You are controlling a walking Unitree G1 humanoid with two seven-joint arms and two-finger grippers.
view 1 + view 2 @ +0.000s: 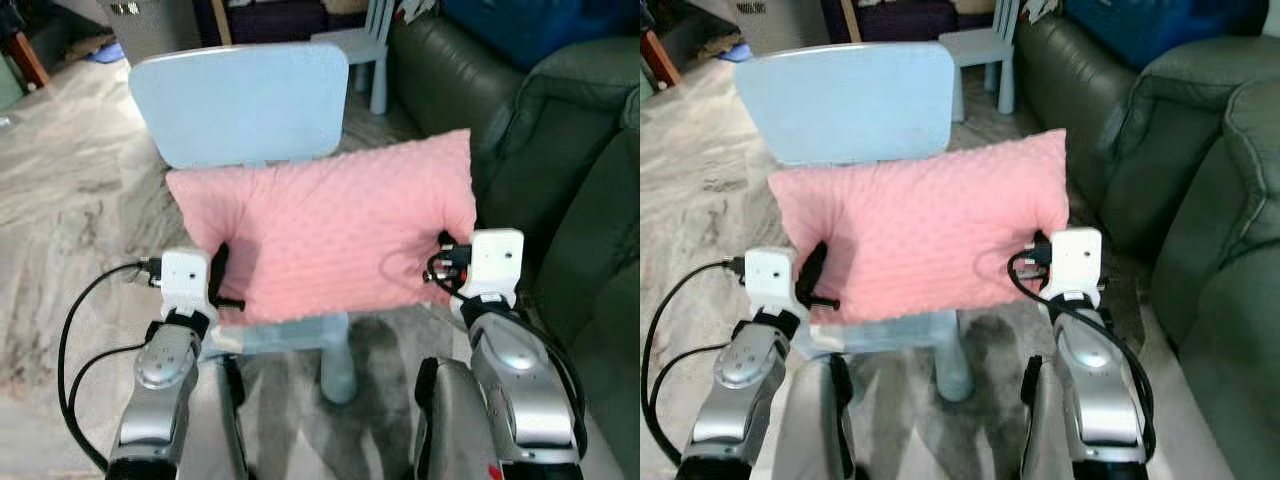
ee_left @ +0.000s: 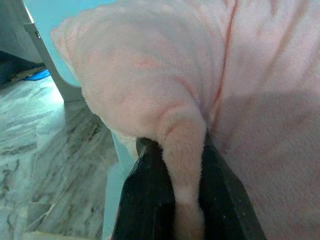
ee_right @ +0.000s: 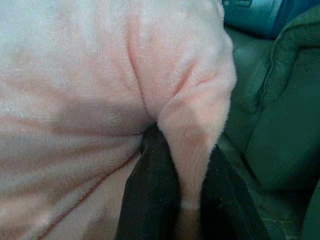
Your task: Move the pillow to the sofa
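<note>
Green leather sofa (image 1: 560,140) sits off robot's right, just beside pale blue kid's chair (image 1: 240,100). Pink pillow (image 1: 330,225) over chair seat, long axis running side to side between both arms. Left pincer (image 1: 222,285) clamped on near-left corner, right pincer (image 1: 447,258) pinching right edge. Right arm nearer sofa, so guessing carry swings rightward.

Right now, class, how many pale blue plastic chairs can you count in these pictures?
2. One pale blue plastic chair stands directly before the robot, under the pink dimpled pillow. A second small blue chair stands farther back beside the dark green leather sofa. Others may be hidden.
</note>
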